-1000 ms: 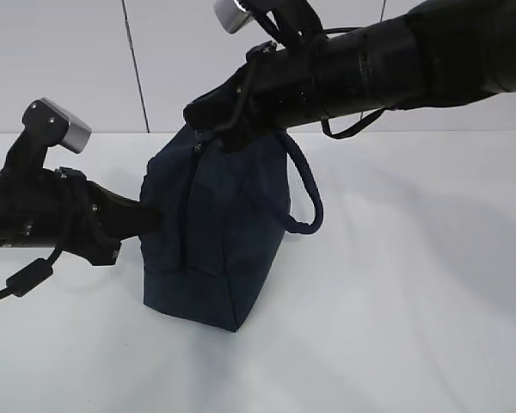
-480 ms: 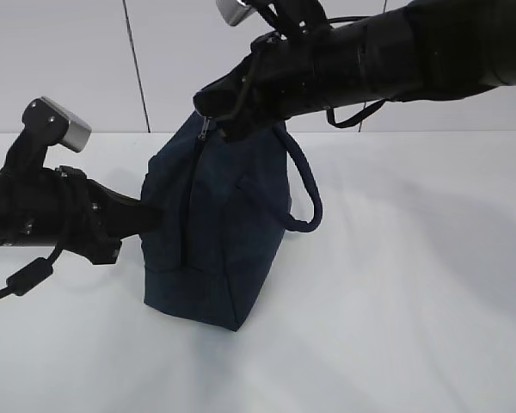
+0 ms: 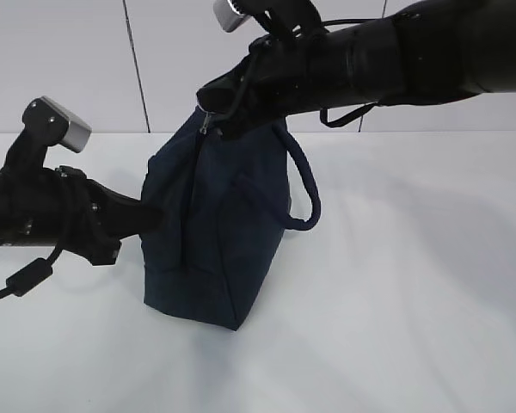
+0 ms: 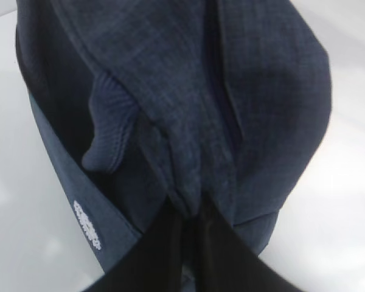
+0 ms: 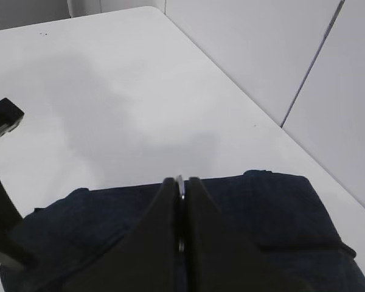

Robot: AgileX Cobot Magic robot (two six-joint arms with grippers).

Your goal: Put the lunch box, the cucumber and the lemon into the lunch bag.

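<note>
Lunch bag (image 3: pixel 211 228) upright on white table (image 3: pixel 396 284). At its left side, left gripper (image 4: pixel 191 210) clamped on a fold of fabric. At its top, right gripper (image 5: pixel 180 185) pinching silver zipper pull (image 5: pixel 180 184).

The navy lunch bag (image 3: pixel 213 237) stands upright on the white counter (image 3: pixel 396 301), its loop handle (image 3: pixel 303 185) hanging to the right. The left gripper (image 3: pixel 151 217) presses into its side; the right gripper (image 3: pixel 213 107) apparently pinches the zipper pull at the top.
</note>
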